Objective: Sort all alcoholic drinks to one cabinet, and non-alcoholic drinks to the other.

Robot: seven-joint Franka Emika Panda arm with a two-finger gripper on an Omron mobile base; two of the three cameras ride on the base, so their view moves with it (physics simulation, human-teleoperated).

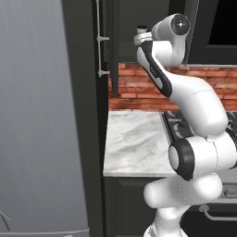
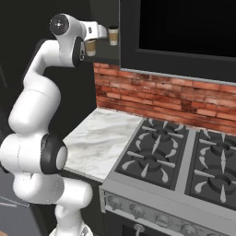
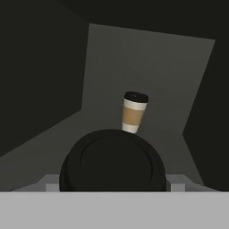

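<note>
Hand view: gripper (image 3: 112, 179), jaws spread wide around 1 dark-lidded coffee cup (image 3: 112, 163), inside the dark upper cabinet (image 3: 147, 58). A 2nd coffee cup (image 3: 133, 112) stands upright farther back, apart from it.

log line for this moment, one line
arm: raised into upper cabinet | jaws: around near cup | far cup: upright on shelf | counter: marble, beside stove
</note>
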